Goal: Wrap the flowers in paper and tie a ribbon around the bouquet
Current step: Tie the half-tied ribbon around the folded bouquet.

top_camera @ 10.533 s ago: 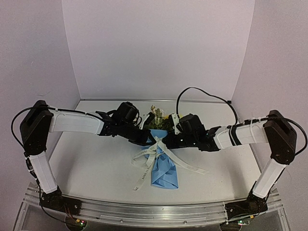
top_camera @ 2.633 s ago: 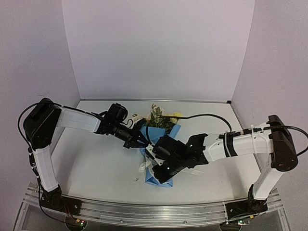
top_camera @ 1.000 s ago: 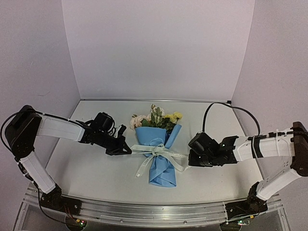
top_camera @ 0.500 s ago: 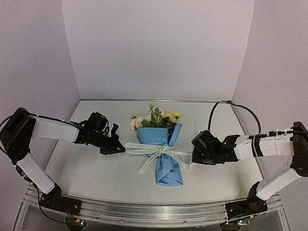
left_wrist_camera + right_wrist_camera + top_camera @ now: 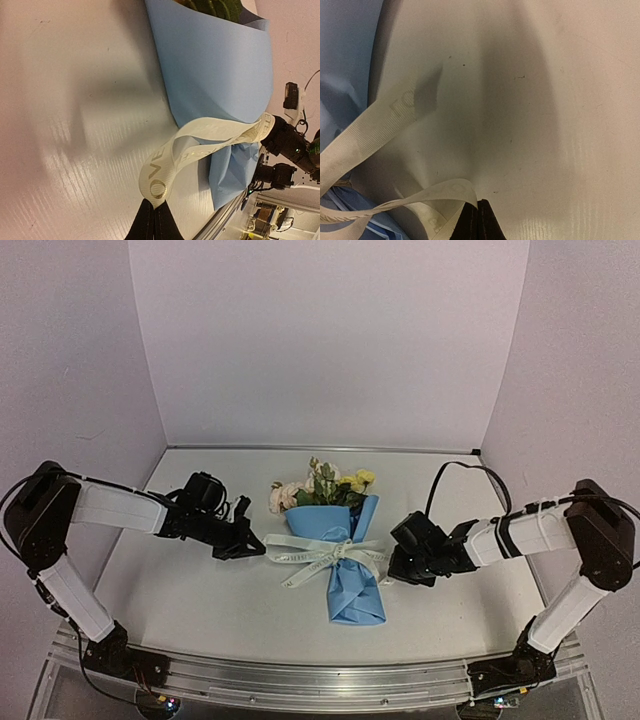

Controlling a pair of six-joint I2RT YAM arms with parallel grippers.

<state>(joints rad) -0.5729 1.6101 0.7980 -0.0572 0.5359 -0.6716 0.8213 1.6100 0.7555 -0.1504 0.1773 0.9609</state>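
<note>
The left gripper (image 5: 154, 222) was pinched fully together on one end of the ribbon (image 5: 175, 160), which looped away from its fingertips toward the knot. The right gripper (image 5: 478, 220) was likewise clamped tight on the other ribbon end, the band curving off beside its fingers toward the blue paper (image 5: 340, 50). Between the two grippers the bouquet (image 5: 357, 592) lay flat on the table (image 5: 190, 600), ribbon tied round its middle, the flowers (image 5: 320, 485) at the far end, beyond both pairs of fingers.
</note>
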